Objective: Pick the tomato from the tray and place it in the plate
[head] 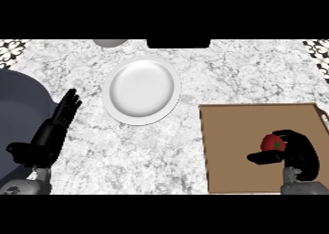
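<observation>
The right hand (299, 153) sits low at about four o'clock, over the brown tray (235, 151), its fingers arched over and round the tomato (273, 142) and its thumb reaching out to the left below it. The tomato is thus inside the hand's curl, and it looks gripped, though I cannot say for sure whether it is off the tray floor, since the hand hides its underside. By my reading the grasp is made or nearly made, and the carry and the release are all still to do. The tomato is roundish with no clear long axis; its green stem end faces up toward the viewer and a little to the right.

At about eight o'clock the left hand (54, 128) rests with straight, relaxed fingers, holding nothing.

Farther off, at about eleven o'clock, the white plate (141, 89) lies on the counter with nothing in it, well apart from the tray.
</observation>
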Controlling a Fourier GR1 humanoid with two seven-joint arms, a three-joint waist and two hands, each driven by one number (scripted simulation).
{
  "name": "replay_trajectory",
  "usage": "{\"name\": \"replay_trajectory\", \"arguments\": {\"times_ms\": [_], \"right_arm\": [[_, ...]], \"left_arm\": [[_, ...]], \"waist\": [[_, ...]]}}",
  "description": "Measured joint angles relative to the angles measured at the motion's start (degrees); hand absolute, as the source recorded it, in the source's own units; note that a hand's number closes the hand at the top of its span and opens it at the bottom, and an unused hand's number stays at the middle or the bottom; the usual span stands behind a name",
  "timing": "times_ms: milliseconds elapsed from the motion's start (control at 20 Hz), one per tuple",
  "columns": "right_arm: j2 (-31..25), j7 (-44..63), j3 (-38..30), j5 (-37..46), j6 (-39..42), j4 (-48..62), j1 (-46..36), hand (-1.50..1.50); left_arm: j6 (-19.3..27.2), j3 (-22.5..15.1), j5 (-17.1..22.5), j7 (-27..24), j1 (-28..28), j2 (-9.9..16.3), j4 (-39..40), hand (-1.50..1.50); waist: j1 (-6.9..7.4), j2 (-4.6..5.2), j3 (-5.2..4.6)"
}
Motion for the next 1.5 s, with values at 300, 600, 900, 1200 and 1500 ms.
{"name": "replay_trajectory", "arguments": {"times_ms": [300, 600, 900, 1200, 1500], "right_arm": [[-0.22, -2.44, -0.36, 0.67, 0.05, 1.19, -0.75, 1.50], [0.50, -2.31, 4.94, 9.78, -1.22, -2.84, 1.00, 1.50], [7.05, -0.38, 20.14, 25.95, -1.85, -10.46, 7.64, 1.50], [11.96, 2.79, 33.42, 40.27, 0.12, -19.18, 12.02, 1.50], [11.81, 5.27, 39.80, 52.32, 3.52, -24.97, 10.14, 1.50]], "left_arm": [[-0.27, -0.02, -0.93, -1.58, 0.34, -1.10, 0.74, 0.00], [-0.50, 0.63, -1.03, -1.13, -0.28, -1.13, 1.34, 0.00], [-0.30, 0.87, -1.21, -0.69, -0.29, -1.31, 1.55, 0.00], [-0.67, 1.31, -1.39, -1.26, -0.54, -1.20, 2.05, 0.00], [-0.84, 1.14, -1.72, -1.38, -0.43, -1.65, 2.14, 0.00]], "waist": [[0.04, -0.14, 0.05], [-0.34, -0.33, -0.04], [-0.73, -0.19, 0.08], [-0.93, -0.04, 0.40], [-0.64, 0.06, 0.48]]}}
